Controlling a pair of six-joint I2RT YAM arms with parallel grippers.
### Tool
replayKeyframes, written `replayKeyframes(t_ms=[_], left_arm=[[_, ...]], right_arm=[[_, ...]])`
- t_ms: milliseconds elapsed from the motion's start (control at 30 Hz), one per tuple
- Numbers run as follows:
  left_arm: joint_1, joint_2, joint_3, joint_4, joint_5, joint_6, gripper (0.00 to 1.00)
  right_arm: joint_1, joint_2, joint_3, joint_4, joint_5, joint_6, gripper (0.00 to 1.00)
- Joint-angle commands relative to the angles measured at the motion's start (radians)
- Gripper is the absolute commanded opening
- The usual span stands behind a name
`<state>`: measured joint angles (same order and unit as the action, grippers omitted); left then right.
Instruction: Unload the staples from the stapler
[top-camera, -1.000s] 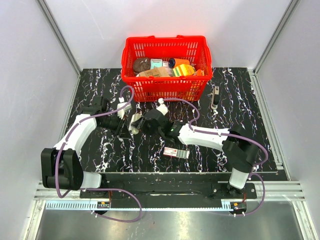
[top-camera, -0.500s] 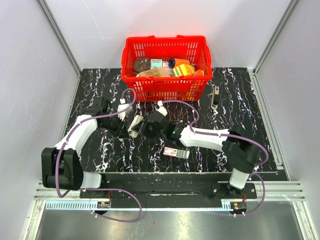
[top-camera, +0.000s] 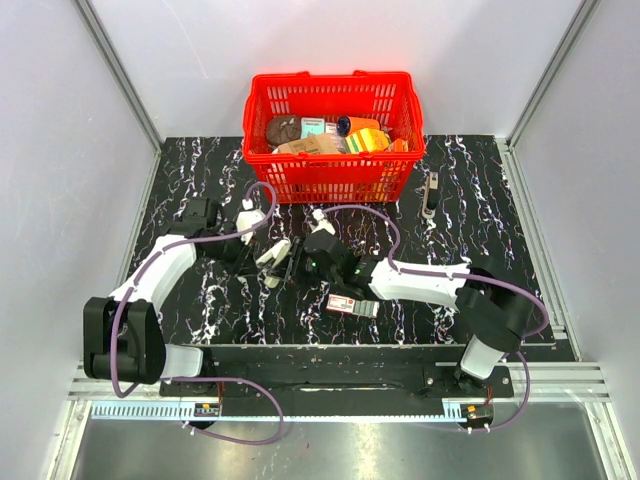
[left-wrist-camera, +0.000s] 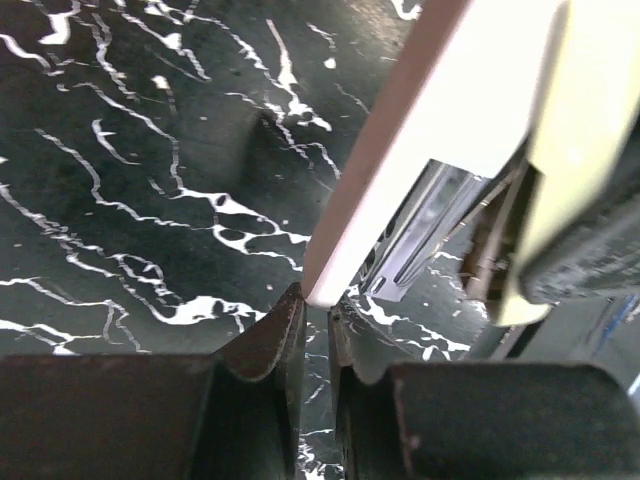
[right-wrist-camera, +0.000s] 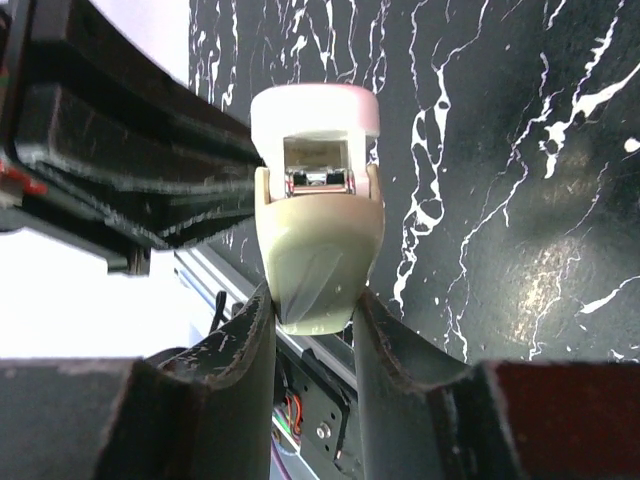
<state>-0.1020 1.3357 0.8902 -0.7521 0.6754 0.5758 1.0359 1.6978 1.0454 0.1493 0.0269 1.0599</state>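
Shifted nearer since earlier, over glossy white-veined black tabletop (top-camera: 480, 200): right fingers (right-wrist-camera: 395, 345) clamped on smooth cream stapler (right-wrist-camera: 318, 250), hinged open, metal channel showing; left fingers (left-wrist-camera: 270, 340) nearly together, apparently pinching its white lid's corner.

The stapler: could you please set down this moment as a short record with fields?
stapler: hinged open, white lid raised off cream body, metal channel showing
right gripper: shut on the cream body
left gripper: nearly shut at the lid's tip; grip unclear
nearby: small box on the table; red basket behind
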Motion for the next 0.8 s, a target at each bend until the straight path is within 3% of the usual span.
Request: replayKeyframes(t_ms=[0,300,433,500,733,767], left_arm=[[0.027,-0.052,-0.010,0.089,-0.048,-0.002,0.00],[0.028,-0.098,-0.057,0.125,-0.157,0.065,0.00],[0.027,-0.043,0.010,0.036,-0.079,0.076,0.02],[0.028,-0.024,0.035,-0.051,-0.001,0.111,0.13],[0.027,-0.105,-0.030,-0.105,0.134,0.277,0.72],[0.027,-0.112,-0.034,-0.105,0.142,0.289,0.73]], right_arm=[[-0.004,-0.032,0.001,-0.067,-0.012,-0.049,0.00],[-0.043,-0.056,0.033,-0.134,-0.079,-0.146,0.00],[-0.051,-0.066,0.004,-0.139,-0.068,-0.138,0.00],[-0.051,-0.067,-0.002,-0.123,-0.064,-0.124,0.00],[-0.051,-0.059,0.022,-0.080,-0.107,-0.115,0.00],[-0.051,-0.059,0.024,-0.073,-0.119,-0.118,0.00]])
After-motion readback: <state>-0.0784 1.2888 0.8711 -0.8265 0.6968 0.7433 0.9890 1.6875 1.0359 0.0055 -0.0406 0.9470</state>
